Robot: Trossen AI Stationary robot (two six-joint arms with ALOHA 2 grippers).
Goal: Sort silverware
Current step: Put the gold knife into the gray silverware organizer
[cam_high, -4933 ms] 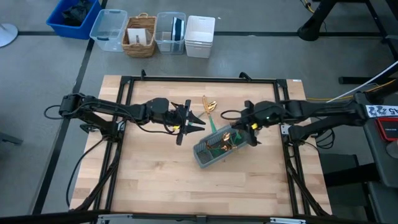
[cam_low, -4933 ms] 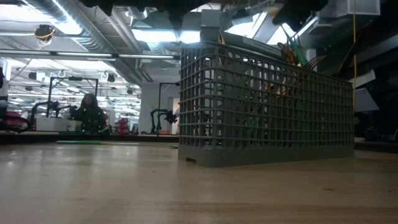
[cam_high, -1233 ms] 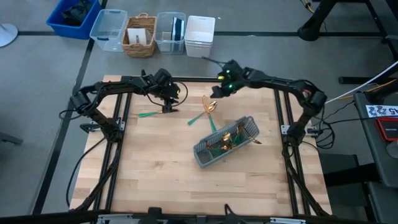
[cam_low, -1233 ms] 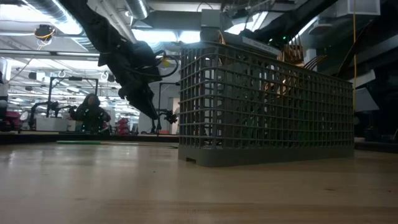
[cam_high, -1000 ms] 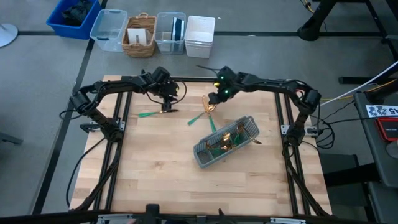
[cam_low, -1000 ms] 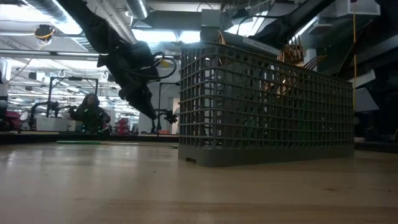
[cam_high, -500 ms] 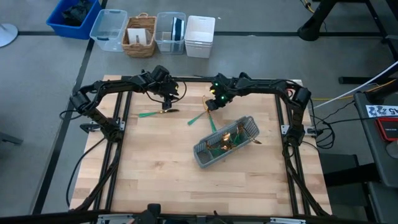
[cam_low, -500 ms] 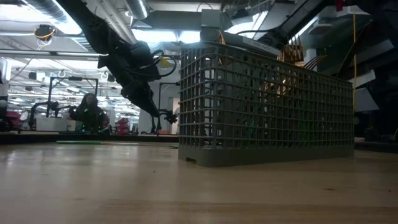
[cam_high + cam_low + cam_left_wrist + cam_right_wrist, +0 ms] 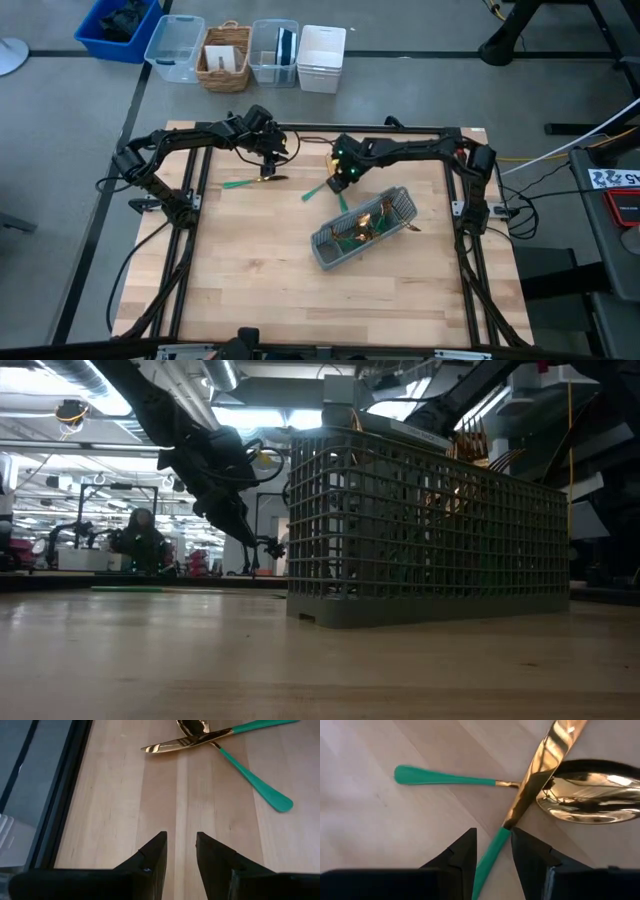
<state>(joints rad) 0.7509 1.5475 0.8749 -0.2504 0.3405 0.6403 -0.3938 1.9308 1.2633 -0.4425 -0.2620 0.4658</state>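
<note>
Hovering low over the far middle of the table [image 9: 250, 280], the right gripper [image 9: 492, 852] points down at a crossed pair of silverware. In the right wrist view its fingers [image 9: 460, 857] stand a little apart with nothing clamped, and the knife [image 9: 520, 810] runs up between them: its teal handle passes through the gap, and the gold blade reaches away and lies across the spoon [image 9: 592, 790]. The spoon's bowl sits just beyond the right-hand fingertip, and its green handle stretches off to the side on bare wood. From above, the same pair lies just beside the caddy [image 9: 360, 230], at its far-left side.

Off to the left, the left gripper [image 9: 268, 168] hangs near the table's far edge. Its fingers [image 9: 152, 855] are slightly apart and hold nothing; only wood shows between them. In the high view one green-handled piece [image 9: 245, 183] lies on the table just beside this gripper, its gold end under the fingertips. The left wrist view shows the crossed pair well ahead of that gripper, not touching it.

More silverware stands in the caddy, gold heads up, near the table's centre-right. In the low view fork tines [image 9: 470, 440] poke above the caddy's rim.
</note>
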